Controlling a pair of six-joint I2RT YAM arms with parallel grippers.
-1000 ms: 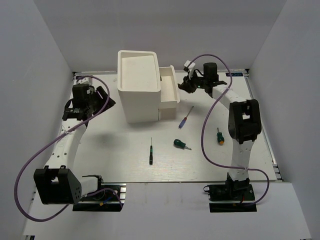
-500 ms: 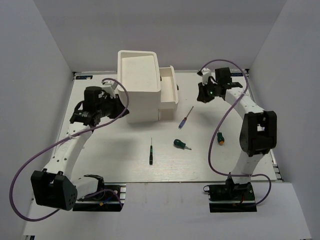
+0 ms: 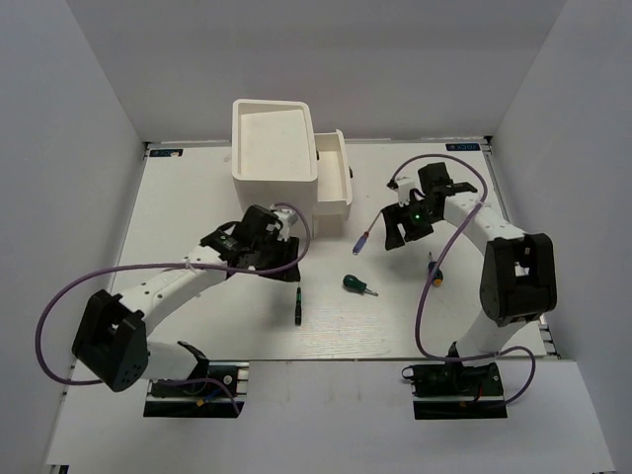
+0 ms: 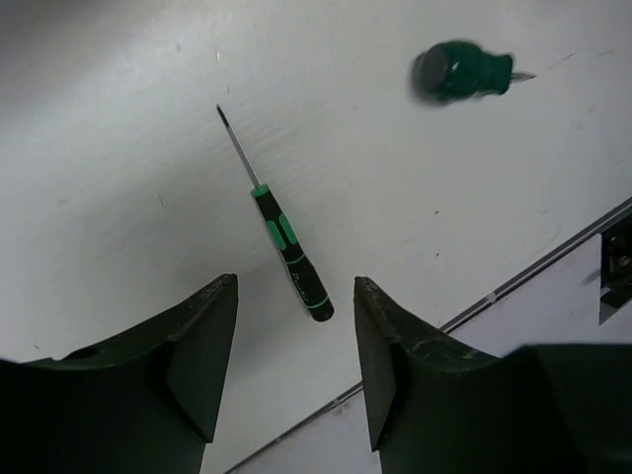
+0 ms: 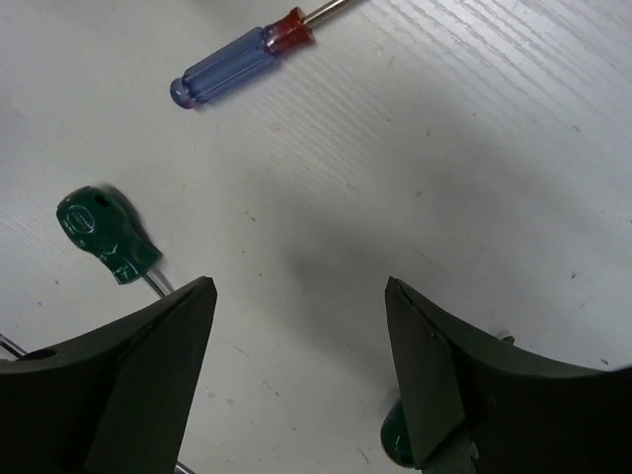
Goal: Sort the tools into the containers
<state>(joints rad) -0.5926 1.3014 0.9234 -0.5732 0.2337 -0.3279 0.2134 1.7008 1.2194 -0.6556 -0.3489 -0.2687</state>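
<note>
Tools left to sort number four as far as we can see, all loose on the table: the thin black screwdriver, the stubby green screwdriver, the blue-and-red screwdriver and a second stubby green screwdriver off to the right. None of them is in the cabinet yet, whose one pulled-out drawer stands open on its right side. We judge the job well short of done. The left gripper hangs just above the black screwdriver with its jaws spread and nothing between them. The left wrist view shows that tool lying flat ahead of the gap. The right gripper is likewise spread and empty, hovering beside the blue-and-red screwdriver. We find no pliers on the table, and whether they lie inside the drawer we cannot tell — its floor reads as plain white from above. The right gripper's bulk crowds the blue handle in the top view, and in the right wrist view the second stubby screwdriver is mostly hidden behind a finger at the bottom edge.
</note>
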